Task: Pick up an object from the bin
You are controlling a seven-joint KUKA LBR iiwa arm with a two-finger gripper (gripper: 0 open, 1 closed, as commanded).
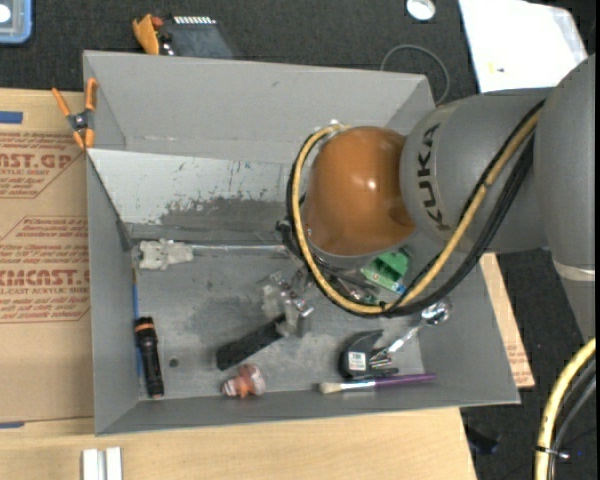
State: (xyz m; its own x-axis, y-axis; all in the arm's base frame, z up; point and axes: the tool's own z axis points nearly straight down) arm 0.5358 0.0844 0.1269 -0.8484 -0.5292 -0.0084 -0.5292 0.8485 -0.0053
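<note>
Black oblong bar [248,346] on scuffed grey metal bin [200,293] floor, just beside metallic end effector [290,305], its spread indiscernible.

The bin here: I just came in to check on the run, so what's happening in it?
The robot arm reaches into the grey bin from the right, and its claw is down near the middle of the floor, at the upper end of a black bar. Whether it has hold of the bar cannot be told. A black marker, a white piece, a small pink thing and a purple-handled brush lie elsewhere on the floor.
</note>
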